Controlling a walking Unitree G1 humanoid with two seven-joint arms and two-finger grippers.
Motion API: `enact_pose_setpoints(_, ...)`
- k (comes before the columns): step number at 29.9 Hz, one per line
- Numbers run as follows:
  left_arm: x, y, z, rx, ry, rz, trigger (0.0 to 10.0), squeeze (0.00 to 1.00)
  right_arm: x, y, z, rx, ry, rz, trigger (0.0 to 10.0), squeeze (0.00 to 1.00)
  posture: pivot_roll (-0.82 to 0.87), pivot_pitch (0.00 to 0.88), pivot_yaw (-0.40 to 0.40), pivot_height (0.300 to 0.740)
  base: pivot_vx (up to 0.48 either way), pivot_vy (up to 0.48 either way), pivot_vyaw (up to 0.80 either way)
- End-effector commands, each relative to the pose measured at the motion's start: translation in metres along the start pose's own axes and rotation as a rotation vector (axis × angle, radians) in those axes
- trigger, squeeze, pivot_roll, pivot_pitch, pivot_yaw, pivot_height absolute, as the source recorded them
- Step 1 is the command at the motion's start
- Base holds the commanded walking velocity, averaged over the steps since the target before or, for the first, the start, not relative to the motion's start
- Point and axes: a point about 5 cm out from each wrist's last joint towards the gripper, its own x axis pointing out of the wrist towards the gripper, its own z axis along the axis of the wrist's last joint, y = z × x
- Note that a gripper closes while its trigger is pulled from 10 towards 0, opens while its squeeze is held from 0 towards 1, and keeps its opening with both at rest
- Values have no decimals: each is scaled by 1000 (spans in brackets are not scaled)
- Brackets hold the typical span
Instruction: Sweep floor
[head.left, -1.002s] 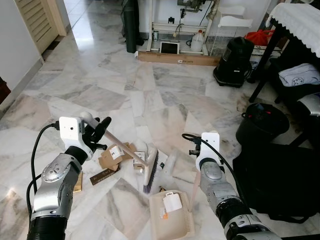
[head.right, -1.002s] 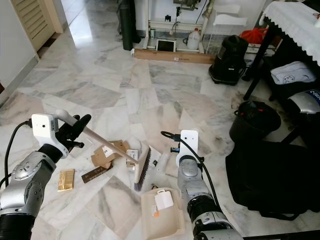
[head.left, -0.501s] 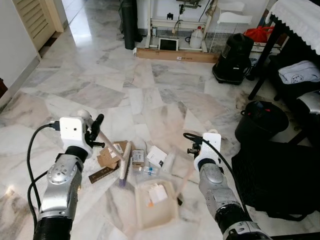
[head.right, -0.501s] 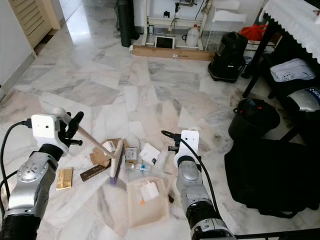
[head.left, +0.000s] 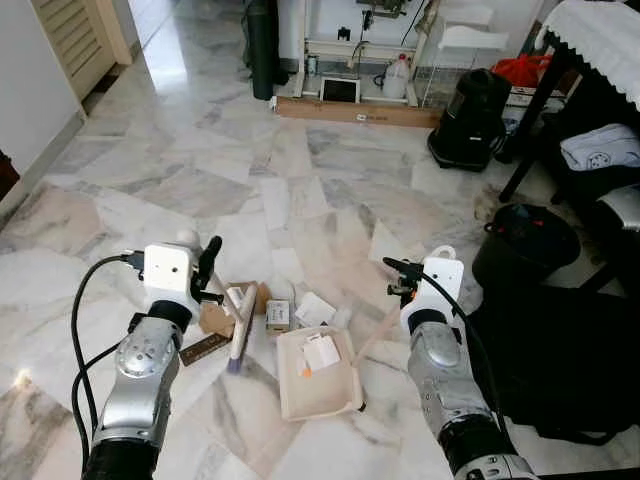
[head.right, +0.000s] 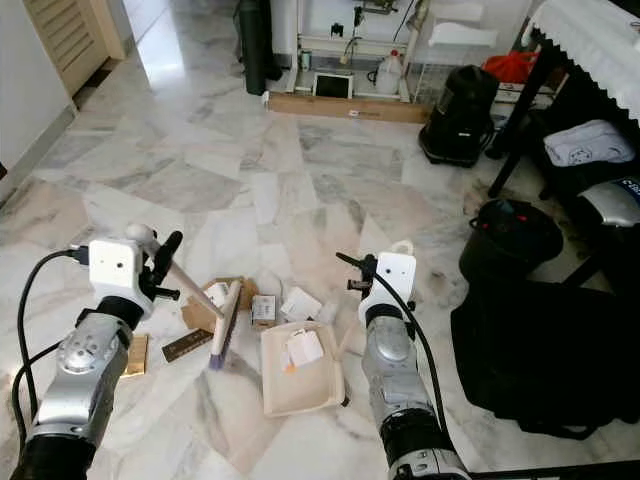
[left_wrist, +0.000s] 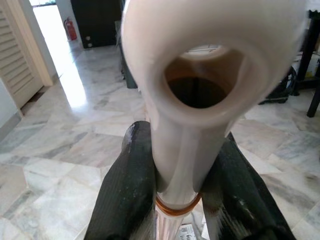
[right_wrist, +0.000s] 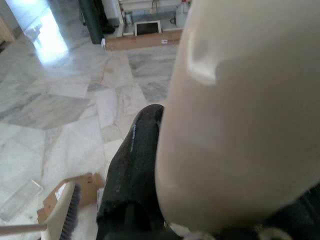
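Two arms reach out over the marble floor (head.left: 330, 180) in our left eye view. Our left gripper (head.left: 205, 268) has its fingers clamped on the brush (head.left: 238, 335) handle, and the brush head rests on the floor just beyond and below those fingers, bristles down, beside a cardboard scrap (head.left: 215, 318). Our right gripper (head.left: 400, 285) holds the handle of the dustpan (head.left: 318, 375), though we cannot tell from here how its fingers stand. The pan lies flat on the floor between the two grippers, nearer the right one, with a white paper (head.left: 322, 352) inside it. A small box (head.left: 277, 316) and a white card (head.left: 314, 310) lie just past the pan's far edge, between the brush head and the right fingers.

Our right eye view gives the same layout; a gold packet (head.right: 136, 354) and a dark strip (head.right: 187, 345) lie on the floor below the left fingers.

From the left wrist, both fingers (left_wrist: 127, 195) press against the cream handle, whose hanging hole sits right above them.

From the right wrist, one finger (right_wrist: 132, 165) lies against the cream pan handle (right_wrist: 240, 115); the other is hidden. Brush bristles and cardboard show beyond the fingertip.
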Motion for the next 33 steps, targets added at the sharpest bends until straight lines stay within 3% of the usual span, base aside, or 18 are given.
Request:
enact_pose_setpoints(1,0,-2,5,17,-47,-1,10000,0,1,-3,13,37,-70,-12,10000,0,7,29,-61,740,0,0,0)
enact_pose_setpoints(11,-12,7,-9,10,-15,60,10000,0,-3,-13,20,45,-122,-55,10000,0,5,0,-63,740,0,0,0)
enact_pose_setpoints(20,-11,1,-8,-8,-36,50,10000,0,-12,-33,18,36,-137,-133,10000,0,5,0,-47,740,0,0,0)
enact_pose_setpoints(27,-7,-2,-7,-19,-45,37,10000,0,-18,-39,22,28,-152,-158,10000,0,-11,0,-42,740,0,0,0)
enact_pose_setpoints(33,0,-6,-7,-4,-38,-22,10000,0,-22,-50,22,20,-158,-221,10000,0,-10,0,-8,740,0,0,0)
